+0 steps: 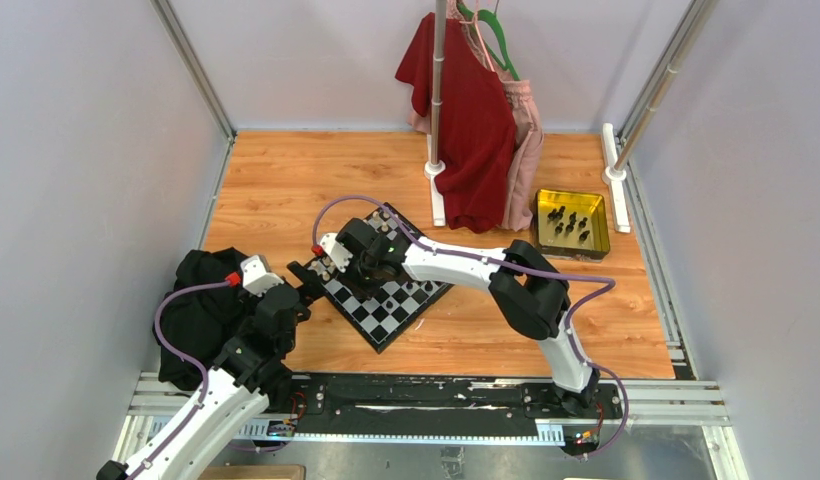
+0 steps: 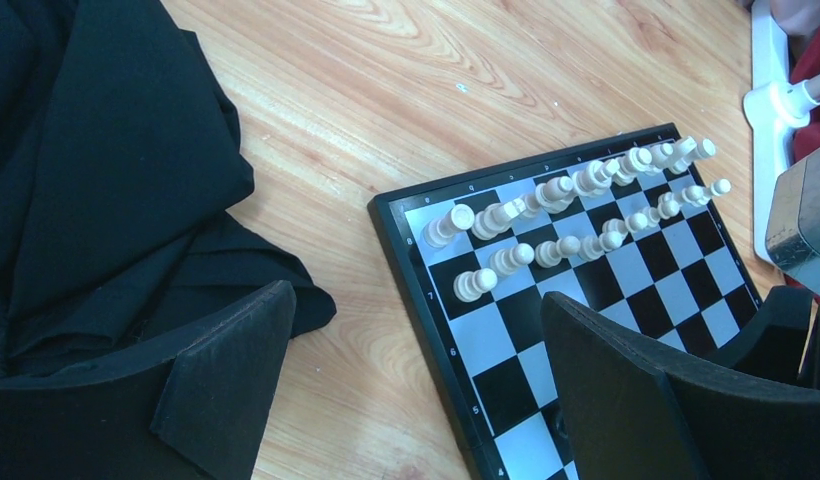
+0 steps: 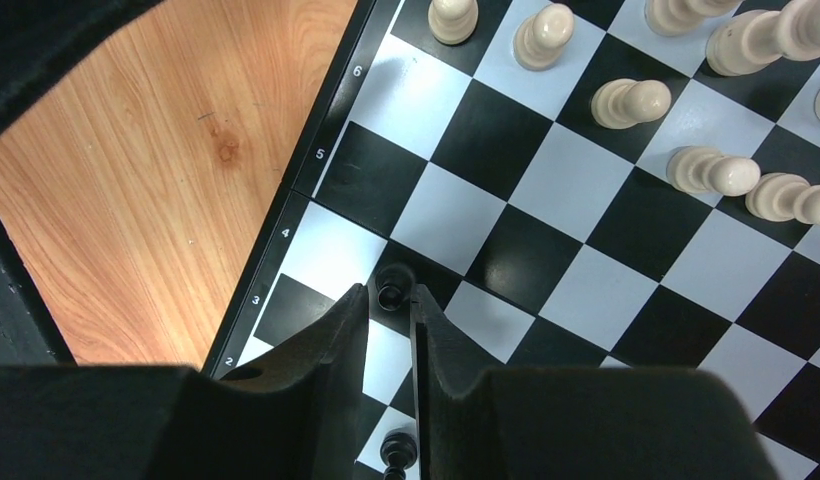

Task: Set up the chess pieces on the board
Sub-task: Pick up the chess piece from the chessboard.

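Observation:
The board [image 1: 386,300] lies turned like a diamond on the wooden table. Two rows of cream chess pieces [image 2: 576,215] stand along its far side and also fill the top of the right wrist view [image 3: 636,100]. My right gripper [image 3: 389,300] reaches over the board's left part [image 1: 331,262]. It is closing on a black pawn [image 3: 391,290] at its fingertips, low over a dark square by the numbered rim. Another black piece [image 3: 396,450] stands below the fingers. My left gripper [image 2: 416,300] hangs open over the board's left edge [image 1: 304,280], holding nothing.
A yellow tray [image 1: 571,222] with several black pieces sits at the right back. A black cloth [image 1: 201,310] lies bunched left of the board. At the back, a garment rack pole [image 1: 438,90] carries a red garment [image 1: 476,130] and a pink one.

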Tool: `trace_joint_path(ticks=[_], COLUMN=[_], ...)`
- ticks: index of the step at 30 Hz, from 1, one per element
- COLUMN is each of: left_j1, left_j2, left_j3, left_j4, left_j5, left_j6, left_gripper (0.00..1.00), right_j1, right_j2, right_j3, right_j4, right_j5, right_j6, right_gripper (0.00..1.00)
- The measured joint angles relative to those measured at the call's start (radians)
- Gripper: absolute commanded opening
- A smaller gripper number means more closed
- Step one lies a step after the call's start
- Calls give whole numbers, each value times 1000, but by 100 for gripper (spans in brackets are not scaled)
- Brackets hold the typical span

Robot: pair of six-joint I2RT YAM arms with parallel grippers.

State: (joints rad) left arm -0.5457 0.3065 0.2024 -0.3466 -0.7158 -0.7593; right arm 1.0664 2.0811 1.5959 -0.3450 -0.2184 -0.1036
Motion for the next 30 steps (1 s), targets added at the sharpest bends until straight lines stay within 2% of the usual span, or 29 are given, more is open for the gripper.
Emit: trace_joint_path(ticks=[5, 13, 24, 30], left_j1=[0, 0, 0, 0], left_j2=[0, 0, 0, 0], left_j3=[-1, -1, -1, -1], left_j4=[0, 0, -1, -14], left_j5=[-3, -3, -9, -27], left_j6=[0, 0, -3, -19], left_gripper=[100, 100, 100, 100], right_j1=[0, 0, 0, 0], right_j2=[7, 11, 10, -35], right_j3=[2, 10, 7, -50], right_j4=[0, 0, 0, 1], right_j5=[-2, -7, -6, 8], right_j6=[0, -2, -2, -2], right_gripper=[19, 0, 0, 0])
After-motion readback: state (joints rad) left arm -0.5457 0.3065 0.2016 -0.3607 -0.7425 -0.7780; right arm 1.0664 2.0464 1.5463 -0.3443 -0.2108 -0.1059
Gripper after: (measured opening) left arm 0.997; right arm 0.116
